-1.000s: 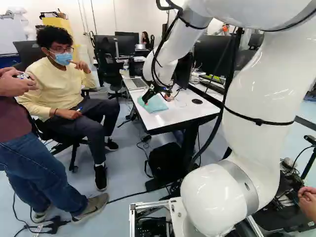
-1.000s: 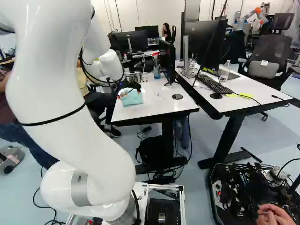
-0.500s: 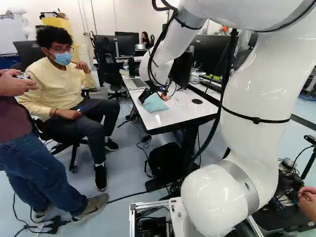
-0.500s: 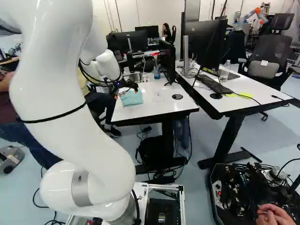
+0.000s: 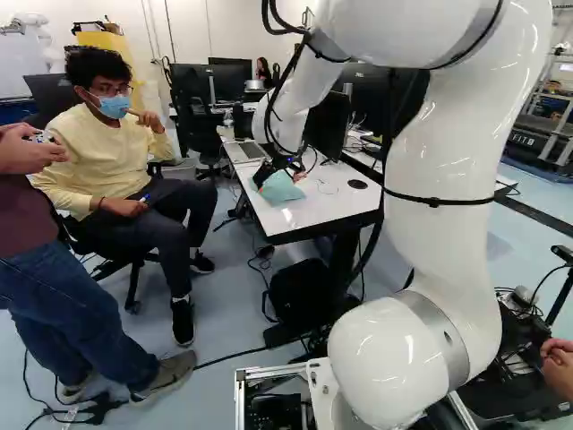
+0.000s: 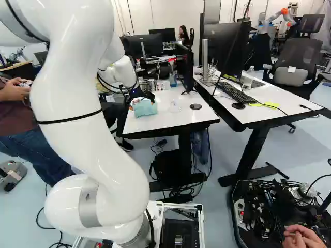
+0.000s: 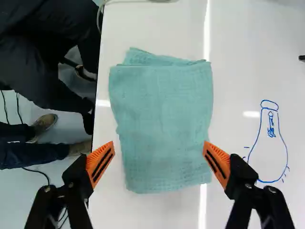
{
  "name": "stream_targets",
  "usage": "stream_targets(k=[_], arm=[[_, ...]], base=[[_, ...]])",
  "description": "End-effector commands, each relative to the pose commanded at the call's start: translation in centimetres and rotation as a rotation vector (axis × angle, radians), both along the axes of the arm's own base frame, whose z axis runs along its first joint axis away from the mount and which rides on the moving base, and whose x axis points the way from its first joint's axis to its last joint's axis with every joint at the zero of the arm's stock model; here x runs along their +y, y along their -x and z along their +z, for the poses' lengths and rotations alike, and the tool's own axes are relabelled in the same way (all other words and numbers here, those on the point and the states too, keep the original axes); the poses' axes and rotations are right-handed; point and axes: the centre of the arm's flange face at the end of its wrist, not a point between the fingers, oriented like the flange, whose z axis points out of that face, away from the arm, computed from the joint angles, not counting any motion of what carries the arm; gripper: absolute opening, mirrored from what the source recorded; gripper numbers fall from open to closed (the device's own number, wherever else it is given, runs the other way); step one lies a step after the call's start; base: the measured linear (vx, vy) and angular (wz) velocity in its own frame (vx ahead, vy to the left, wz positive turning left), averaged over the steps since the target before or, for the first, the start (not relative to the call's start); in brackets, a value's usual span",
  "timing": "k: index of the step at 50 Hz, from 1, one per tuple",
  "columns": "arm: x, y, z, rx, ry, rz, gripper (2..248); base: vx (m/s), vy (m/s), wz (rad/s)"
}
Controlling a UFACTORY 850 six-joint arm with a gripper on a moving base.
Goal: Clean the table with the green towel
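My gripper [image 5: 281, 168] hangs low over the white table [image 5: 313, 215], above the green towel [image 5: 284, 188]. In the wrist view the gripper [image 7: 159, 149] is open, its orange-padded fingers wide apart on either side of the folded towel's near part. The towel [image 7: 162, 109] lies flat on the table [image 7: 243, 52], its larger part ahead of the fingertips. Whether the fingers touch the tabletop, I cannot tell. Beside the towel is a blue line drawing [image 7: 268, 145] on the table surface.
A laptop [image 5: 251, 150] and a monitor [image 5: 328, 125] stand at the table's far part. A seated person [image 5: 116, 179] is close to the table's left side in the left base view. A second desk [image 6: 269, 98] holds a keyboard [image 6: 237, 93]. Another robot [image 6: 274, 19] stands far back.
The arm's upper links have swung left in the left base view and right in the right base view. The gripper has shifted only slightly over the towel. The base has not moved.
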Motion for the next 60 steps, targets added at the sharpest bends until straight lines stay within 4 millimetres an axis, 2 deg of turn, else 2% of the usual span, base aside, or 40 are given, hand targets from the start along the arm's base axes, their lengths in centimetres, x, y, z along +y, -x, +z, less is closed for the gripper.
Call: stream_targets(k=[15, 37, 60], arm=[[1.2, -2.0, 0.0, 0.003, -0.006, 0.004, 247], [1.1, -1.3, 2.6, -0.040, -0.015, 0.006, 247], [1.1, -1.3, 2.9, -0.044, -0.016, 0.006, 247]], base=[[0.000, 0.000, 0.000], [0.000, 0.000, 0.000], [0.000, 0.000, 0.000]])
